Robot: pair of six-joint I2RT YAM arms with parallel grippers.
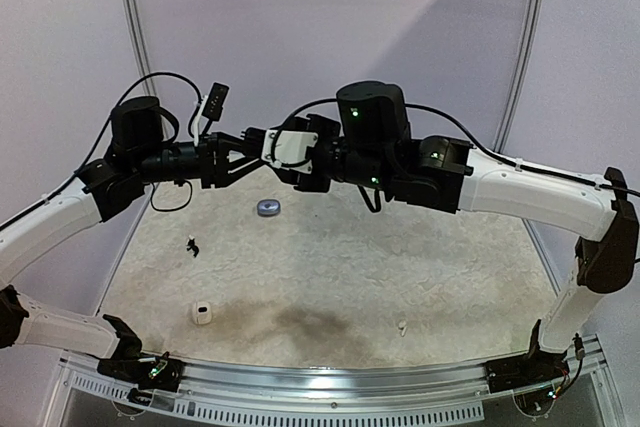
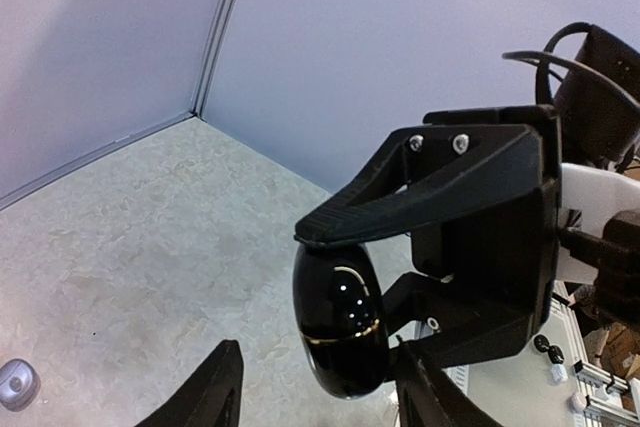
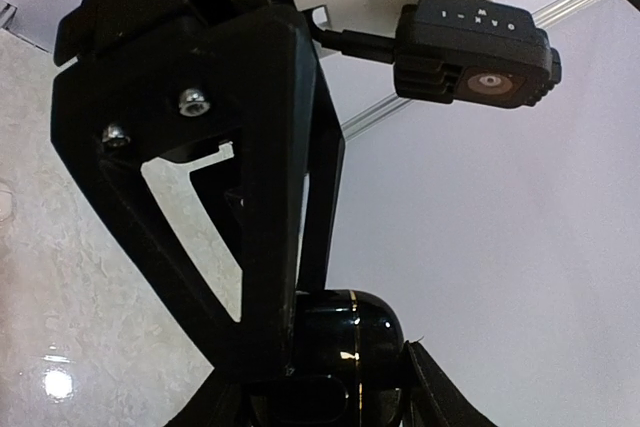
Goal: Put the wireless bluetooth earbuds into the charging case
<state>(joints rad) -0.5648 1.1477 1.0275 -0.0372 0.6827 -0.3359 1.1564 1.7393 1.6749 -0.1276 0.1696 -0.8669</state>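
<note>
The two arms meet in the air above the far middle of the tabletop (image 1: 420,267). The right pincer (image 3: 322,397) is clamped on the glossy black charging case (image 2: 340,319), one finger on each side. The left pincer (image 2: 320,387) stands partly open around the case's end, with one finger clear of it. A black earbud (image 1: 193,245) lies on the tabletop at left, a white earbud (image 1: 402,327) near right, and a grey round piece (image 1: 268,207) farther back.
</note>
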